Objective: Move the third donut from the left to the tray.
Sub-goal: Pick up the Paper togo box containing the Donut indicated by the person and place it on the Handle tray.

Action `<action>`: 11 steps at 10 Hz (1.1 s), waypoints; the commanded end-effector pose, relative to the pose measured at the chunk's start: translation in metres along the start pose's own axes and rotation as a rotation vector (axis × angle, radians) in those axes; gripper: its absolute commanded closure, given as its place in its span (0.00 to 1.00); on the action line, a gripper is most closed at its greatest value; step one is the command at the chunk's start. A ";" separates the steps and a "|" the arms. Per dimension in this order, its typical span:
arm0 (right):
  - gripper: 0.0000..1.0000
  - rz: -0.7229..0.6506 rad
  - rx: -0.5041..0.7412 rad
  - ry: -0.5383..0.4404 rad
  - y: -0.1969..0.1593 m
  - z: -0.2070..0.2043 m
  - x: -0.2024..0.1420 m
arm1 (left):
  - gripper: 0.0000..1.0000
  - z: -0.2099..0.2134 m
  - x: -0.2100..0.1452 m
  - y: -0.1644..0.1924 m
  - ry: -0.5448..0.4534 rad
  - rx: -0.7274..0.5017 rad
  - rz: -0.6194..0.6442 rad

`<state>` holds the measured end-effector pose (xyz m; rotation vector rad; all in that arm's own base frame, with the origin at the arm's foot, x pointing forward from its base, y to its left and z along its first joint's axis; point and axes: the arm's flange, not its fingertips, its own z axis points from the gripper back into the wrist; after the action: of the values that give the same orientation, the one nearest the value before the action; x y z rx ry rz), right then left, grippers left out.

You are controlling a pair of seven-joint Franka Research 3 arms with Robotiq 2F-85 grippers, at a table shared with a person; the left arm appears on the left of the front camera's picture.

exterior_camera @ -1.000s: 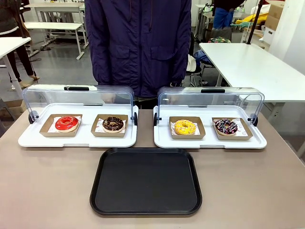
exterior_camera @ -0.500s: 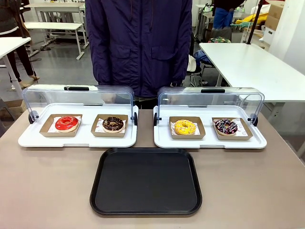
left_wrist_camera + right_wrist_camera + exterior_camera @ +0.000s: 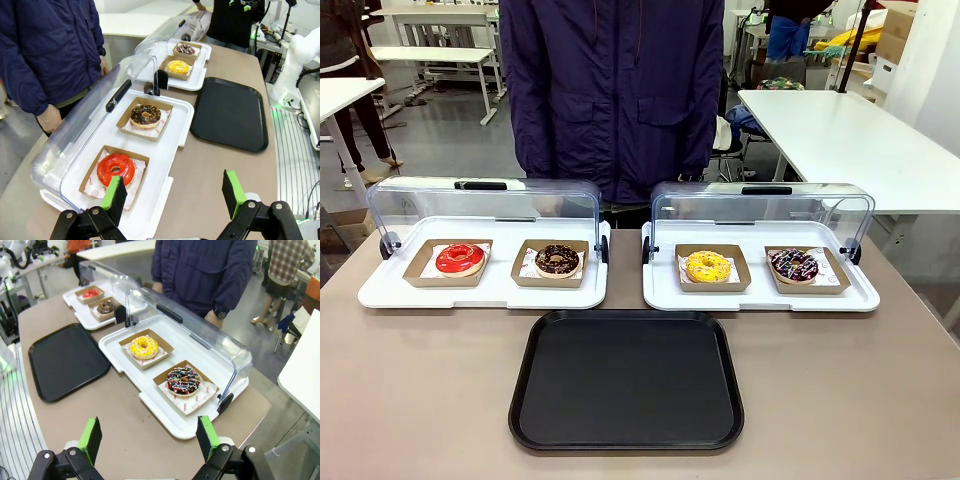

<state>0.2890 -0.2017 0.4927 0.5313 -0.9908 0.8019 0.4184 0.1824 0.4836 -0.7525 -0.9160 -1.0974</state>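
Observation:
The third donut from the left (image 3: 707, 265) is yellow-glazed with sprinkles and lies in a brown cardboard holder on the right white tray (image 3: 760, 297); it also shows as the yellow donut (image 3: 144, 347) and, far off, the yellow donut (image 3: 177, 66). The black tray (image 3: 626, 380) lies flat in front of both white trays, also seen as the black tray (image 3: 231, 112) and the black tray (image 3: 65, 360). My left gripper (image 3: 173, 192) hangs open above the table edge near the red donut (image 3: 116, 169). My right gripper (image 3: 148, 437) hangs open, short of the right white tray.
A person in a dark blue jacket (image 3: 610, 90) stands at the far side. The left white tray (image 3: 480, 290) holds a red donut (image 3: 459, 258) and a chocolate donut (image 3: 557, 259). A sprinkled chocolate donut (image 3: 793, 264) sits right of the yellow one. Both clear lids (image 3: 760, 205) stand raised.

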 end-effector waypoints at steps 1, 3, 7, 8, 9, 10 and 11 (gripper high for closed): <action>0.00 0.024 -0.004 -0.027 -0.002 -0.001 0.001 | 0.00 0.001 0.001 -0.002 0.012 -0.006 0.003; 0.00 0.024 -0.004 -0.027 -0.002 -0.001 0.001 | 0.00 0.001 0.001 -0.002 0.012 -0.006 0.003; 0.00 0.024 -0.004 -0.027 -0.002 -0.001 0.001 | 0.00 0.001 0.001 -0.002 0.012 -0.006 0.003; 0.00 0.024 -0.004 -0.027 -0.002 -0.001 0.001 | 0.00 0.001 0.001 -0.002 0.012 -0.006 0.003; 0.00 0.024 -0.004 -0.027 -0.002 -0.001 0.001 | 0.00 0.001 0.001 -0.002 0.012 -0.006 0.003; 0.00 0.024 -0.004 -0.027 -0.002 -0.001 0.001 | 0.00 0.001 0.001 -0.002 0.012 -0.006 0.003; 0.00 0.024 -0.004 -0.027 -0.002 -0.001 0.001 | 0.00 0.001 0.001 -0.002 0.012 -0.006 0.003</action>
<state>0.2887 -0.2020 0.4926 0.5309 -0.9909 0.8018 0.4184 0.1824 0.4836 -0.7525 -0.9160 -1.0974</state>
